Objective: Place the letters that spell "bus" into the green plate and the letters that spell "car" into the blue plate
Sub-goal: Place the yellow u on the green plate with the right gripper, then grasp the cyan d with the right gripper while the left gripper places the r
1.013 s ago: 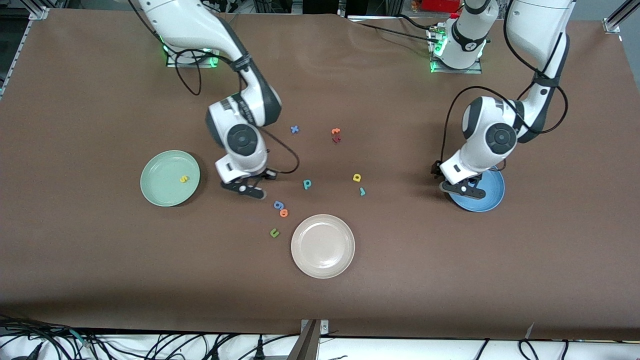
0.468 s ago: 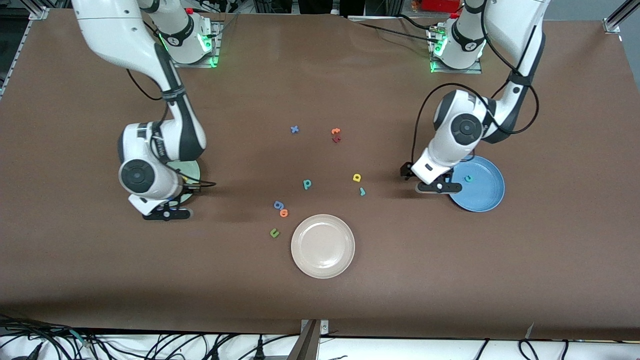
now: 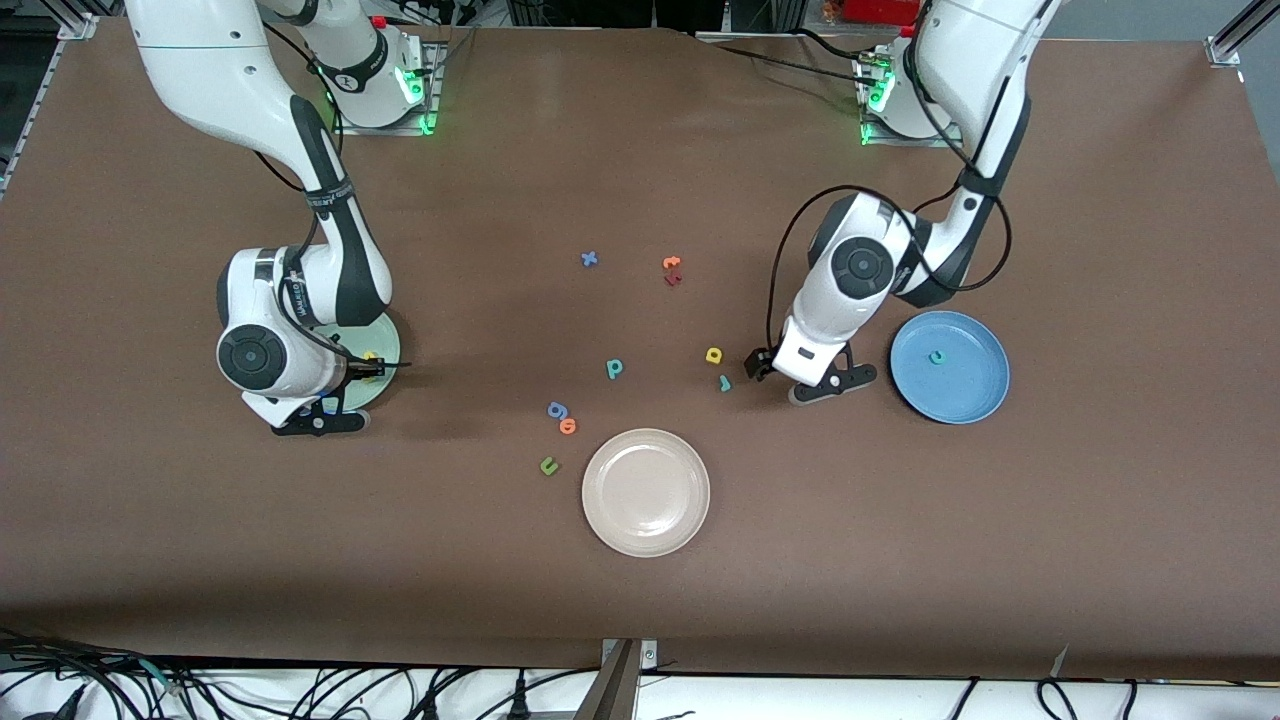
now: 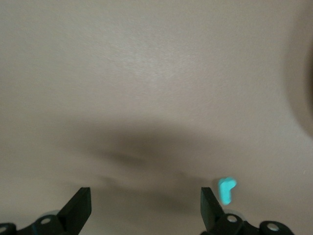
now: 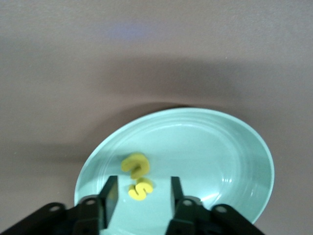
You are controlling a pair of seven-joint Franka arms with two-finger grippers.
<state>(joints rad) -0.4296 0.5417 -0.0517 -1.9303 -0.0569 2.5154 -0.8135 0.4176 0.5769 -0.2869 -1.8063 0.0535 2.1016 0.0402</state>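
Brown table (image 3: pixel 640 150). Green plate (image 5: pixel 230 147) toward the right arm's end holds yellow s (image 5: pixel 141 189) and yellow u (image 5: pixel 135 164). Right hand (image 5: pixel 142 196) hovers over it, fingers apart, pinching nothing. Blue plate (image 3: pixel 975 385) holds teal c (image 3: pixel 937 356). Left hand (image 4: pixel 145 208) hovers spread near teal r (image 4: pixel 226 189) and yellow a (image 3: pixel 714 354). Teal p (image 3: pixel 614 369) lies mid-table; cream plate (image 3: pixel 646 492) nearer the camera.

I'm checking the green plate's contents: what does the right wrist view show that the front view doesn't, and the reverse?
Only the right wrist view shows two yellow letters lying in the green plate between the open right gripper. Only the front view shows the blue plate with a teal c, the cream plate, the loose letters and the open left gripper. Both show the green plate.
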